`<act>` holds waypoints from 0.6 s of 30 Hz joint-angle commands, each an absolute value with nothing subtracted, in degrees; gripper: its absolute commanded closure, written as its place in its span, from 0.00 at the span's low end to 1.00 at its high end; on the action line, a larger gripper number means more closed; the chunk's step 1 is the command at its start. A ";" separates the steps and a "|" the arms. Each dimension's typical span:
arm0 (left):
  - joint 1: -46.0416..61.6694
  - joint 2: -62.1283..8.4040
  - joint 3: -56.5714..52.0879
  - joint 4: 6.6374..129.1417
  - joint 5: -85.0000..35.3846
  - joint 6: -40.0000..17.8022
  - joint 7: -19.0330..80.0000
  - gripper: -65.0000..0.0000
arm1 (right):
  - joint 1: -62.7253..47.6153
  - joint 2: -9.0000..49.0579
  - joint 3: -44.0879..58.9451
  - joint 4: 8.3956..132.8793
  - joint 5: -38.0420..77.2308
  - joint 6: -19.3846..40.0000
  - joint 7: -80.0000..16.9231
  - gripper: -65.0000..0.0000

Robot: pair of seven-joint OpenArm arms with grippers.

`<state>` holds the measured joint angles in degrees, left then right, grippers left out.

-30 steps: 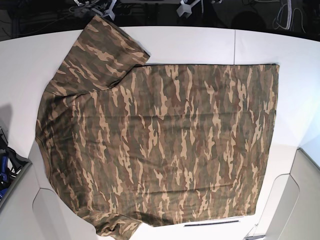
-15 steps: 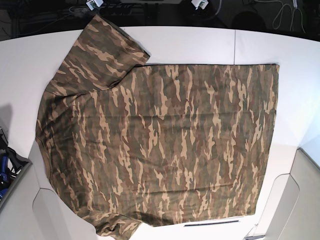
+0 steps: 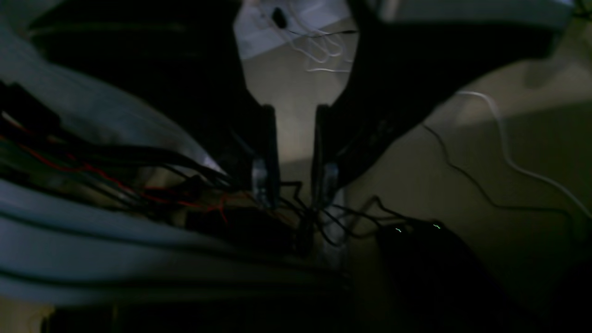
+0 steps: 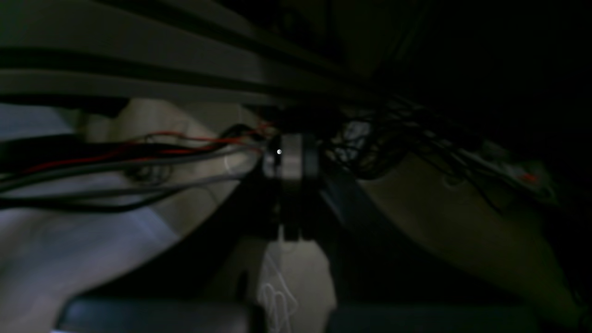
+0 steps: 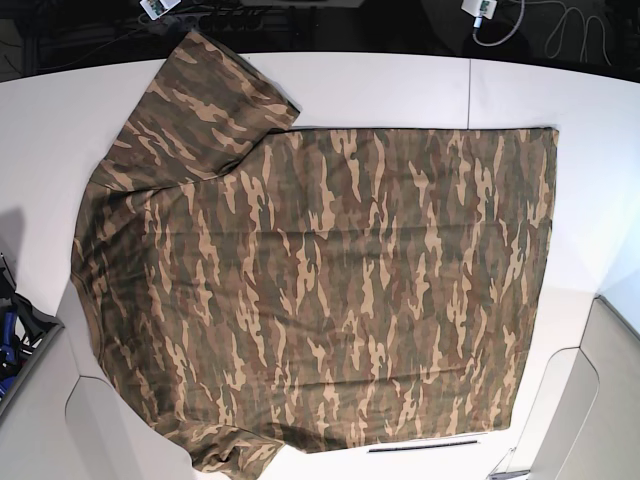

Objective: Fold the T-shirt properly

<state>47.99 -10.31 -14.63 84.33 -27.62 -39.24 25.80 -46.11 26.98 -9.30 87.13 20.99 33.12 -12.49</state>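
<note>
On the white table (image 5: 400, 85) the T-shirt (image 5: 330, 290) lies spread flat and unfolded, and that's our whole picture in the base view: collar end toward that view's left, hem along its right, one sleeve (image 5: 215, 95) reaching to the far edge, the other (image 5: 230, 455) hanging at the near edge. Its long axis runs left to right across that view.

Neither arm is over the cloth. We catch only small pale bits at the very top of the base view, too little to read. The left wrist camera looks into dim cables and floor, with the left gripper (image 3: 293, 152) showing a narrow gap between its fingers, nothing in it. The right gripper (image 4: 291, 185) looks pressed together or nearly so, also empty, though the dark makes us cautious.

So the shirt sits on the near side of both grippers, well apart from them. We judge no fold has begun. By the rig's layout, our right arm is nearer the collar and sleeve end, our left arm nearer the hem, and both must come forward over the table to reach an edge.
</note>
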 commanded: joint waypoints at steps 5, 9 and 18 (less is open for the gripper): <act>50.43 -10.50 -20.01 92.73 -28.12 -40.00 27.22 0.76 | -47.00 28.42 -8.45 97.38 26.09 33.85 -18.26 1.00; 50.81 -10.52 -24.80 98.67 -29.21 -40.00 30.02 0.76 | -47.00 28.40 -5.69 104.14 30.83 33.82 -22.41 1.00; 50.78 -10.52 -35.83 106.28 -43.55 -40.00 36.60 0.76 | -46.85 28.38 5.15 112.71 39.35 33.19 -27.24 1.00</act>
<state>49.87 -10.24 -35.38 105.34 -42.81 -39.31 37.30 -46.37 27.79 4.91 111.68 38.24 32.97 -28.14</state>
